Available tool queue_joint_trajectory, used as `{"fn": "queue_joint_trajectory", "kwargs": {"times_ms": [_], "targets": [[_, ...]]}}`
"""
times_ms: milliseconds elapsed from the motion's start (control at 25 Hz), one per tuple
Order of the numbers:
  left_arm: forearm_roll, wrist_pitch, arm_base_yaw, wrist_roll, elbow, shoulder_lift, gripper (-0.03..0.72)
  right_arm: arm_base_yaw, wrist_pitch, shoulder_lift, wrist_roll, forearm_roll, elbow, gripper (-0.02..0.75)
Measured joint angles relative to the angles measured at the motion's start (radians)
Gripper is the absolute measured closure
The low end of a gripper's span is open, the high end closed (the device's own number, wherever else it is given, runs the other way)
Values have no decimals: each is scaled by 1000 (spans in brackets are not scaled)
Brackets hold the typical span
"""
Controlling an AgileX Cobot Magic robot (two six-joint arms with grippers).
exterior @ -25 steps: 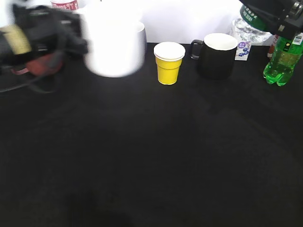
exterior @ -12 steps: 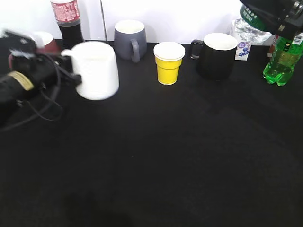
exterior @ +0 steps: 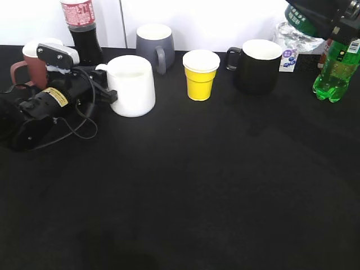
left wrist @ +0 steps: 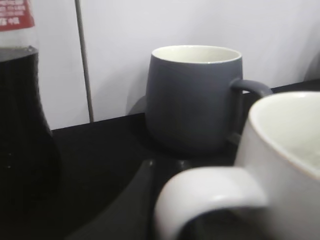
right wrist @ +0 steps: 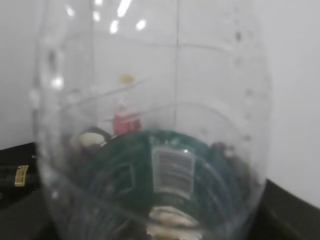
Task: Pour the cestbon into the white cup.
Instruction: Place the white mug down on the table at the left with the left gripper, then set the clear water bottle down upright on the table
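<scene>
Exterior view: the white cup (exterior: 133, 85) is stood upright on the black counter (exterior: 197, 185) at upper left of the frame. The left pincer (exterior: 104, 90) is seen at its handle side, low over the counter; the handle is reached, but the span of the jaws cannot be told. Behind it are ranged a maroon mug (exterior: 34, 63), a cola bottle (exterior: 81, 31) and a grey mug (exterior: 154, 46). At upper centre are set a yellow cup (exterior: 201, 74) and a black mug (exterior: 257, 65). A green soda bottle (exterior: 336, 67) is placed at the right edge. At the upper right corner the cestbon (exterior: 304, 21) is held aloft by the right pincer (exterior: 329, 17), its green label band and part of its clear body being shown.

Left wrist view: the white cup's loop handle (left wrist: 210, 200) is shown at lower centre, the grey mug behind it, the cola bottle at left. The pincer fingers are not clearly distinguished.

Right wrist view: the frame is filled by the cestbon's clear body (right wrist: 155, 130), its green label seen through the plastic. The pincer jaws are shown blurred at lower left and lower right.
</scene>
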Motion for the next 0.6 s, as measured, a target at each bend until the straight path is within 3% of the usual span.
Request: {"fn": "queue_joint_trajectory", "kwargs": {"times_ms": [40,120,280,440,600], "targets": [[-3,0,-1,-6,2,-1,490,0,-1,0,0,0,0,248],[-15,-17,2,-8,47,-25,395,0,-1,0,0,0,0,248],[-18,-55,15,-11,181,-79,377,0,-1,0,0,0,0,248],[-56,-104,32,-12,416,-190,376,0,13,0,0,13,0,248],[-50,-104,33,-14,606,-347,376,0,168,29,0,108,0,248]]}}
